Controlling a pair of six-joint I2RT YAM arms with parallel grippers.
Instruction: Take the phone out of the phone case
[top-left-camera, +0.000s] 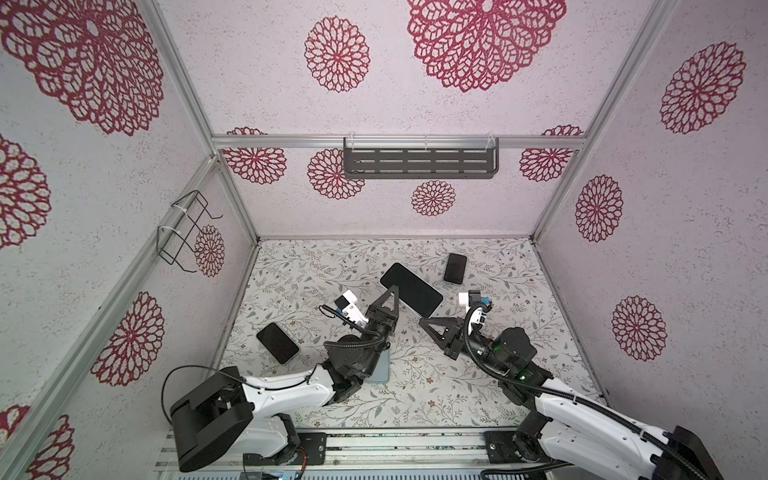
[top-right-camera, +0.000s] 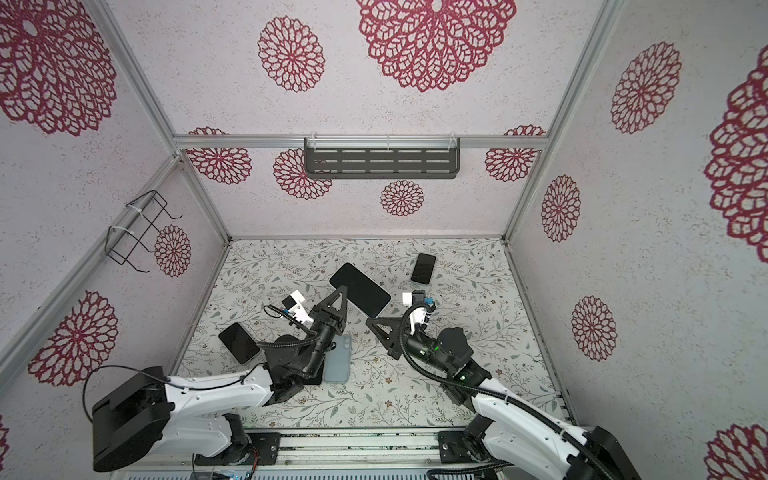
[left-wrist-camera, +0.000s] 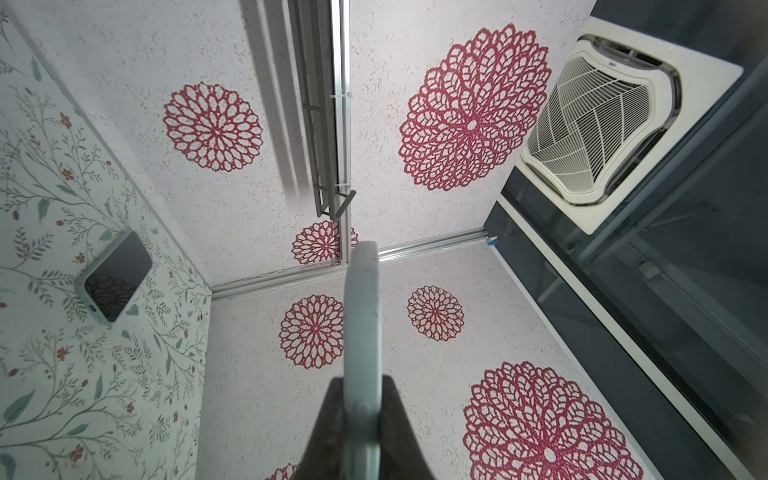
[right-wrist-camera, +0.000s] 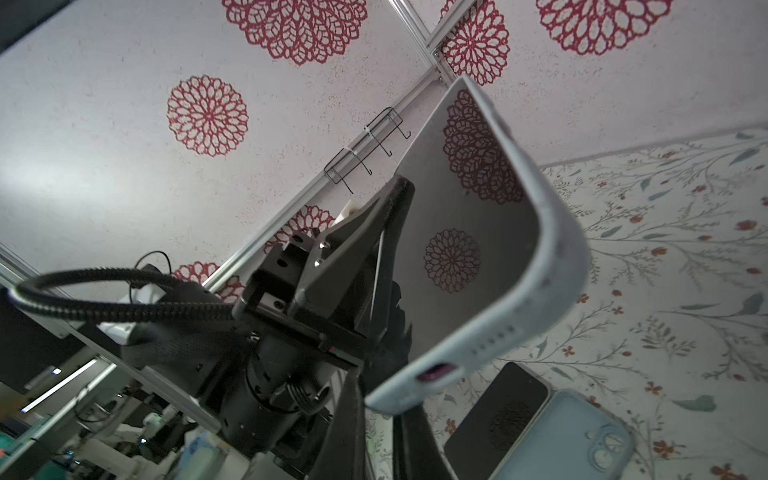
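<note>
A large black-screened phone (top-left-camera: 415, 291) in a pale grey-blue phone case (right-wrist-camera: 557, 266) is held up off the floral table in both top views. My left gripper (top-left-camera: 392, 293) is shut on one long side, and in the left wrist view the case's edge (left-wrist-camera: 363, 311) runs out from between the left gripper (left-wrist-camera: 361, 384) fingers. My right gripper (top-left-camera: 423, 322) meets the phone's lower corner. In the right wrist view that case corner sits pinched between the right gripper (right-wrist-camera: 376, 419) fingers, near the charging port.
On the table lie an empty blue case (top-right-camera: 337, 358) beside the left arm, a phone (top-left-camera: 277, 343) at the left and a smaller phone (top-left-camera: 455, 268) at the back right. A dark shelf (top-left-camera: 419, 162) hangs on the back wall and a wire rack (top-left-camera: 183, 232) on the left wall.
</note>
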